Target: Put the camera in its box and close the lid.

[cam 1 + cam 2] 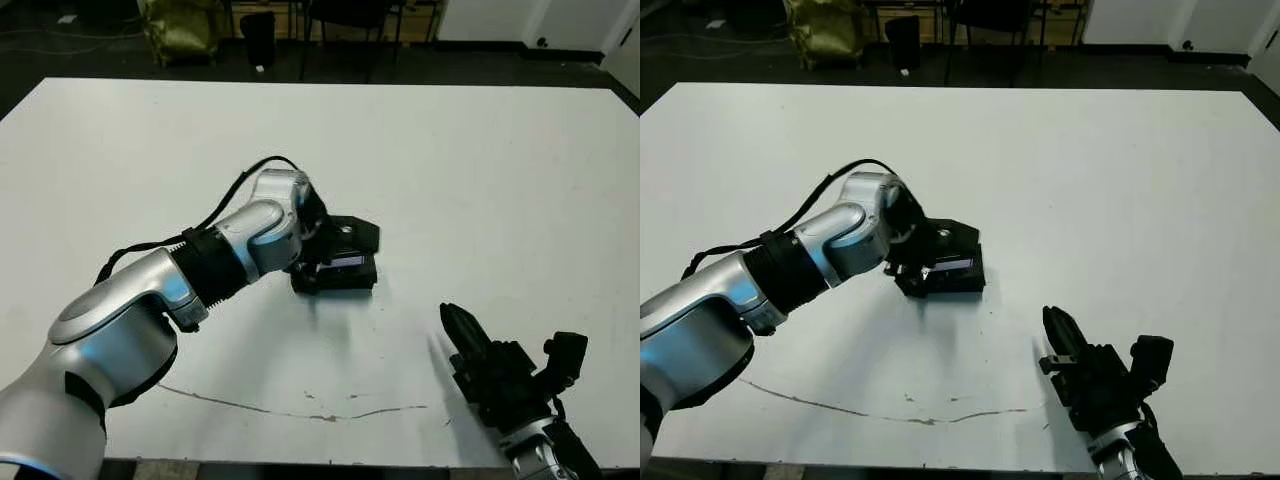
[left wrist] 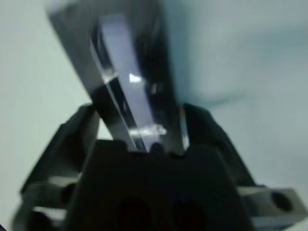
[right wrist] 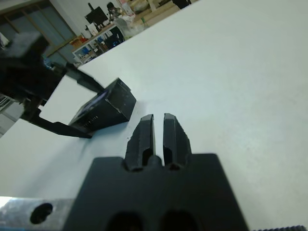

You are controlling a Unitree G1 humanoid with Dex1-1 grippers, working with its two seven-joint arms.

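I see the lid point(image 1: 345, 262) sitting on the box point(image 3: 113, 107) near the middle of the white table point(image 1: 480, 180), long axis running left to right across my head view. My left gripper point(image 1: 335, 262) straddles it, fingers point(image 2: 77, 139) spread on either side of the lid's glossy strip; both wrist views show that, the left one blurred. My right gripper point(image 3: 159, 137) hovers near the front edge, well apart, fingers together and empty.
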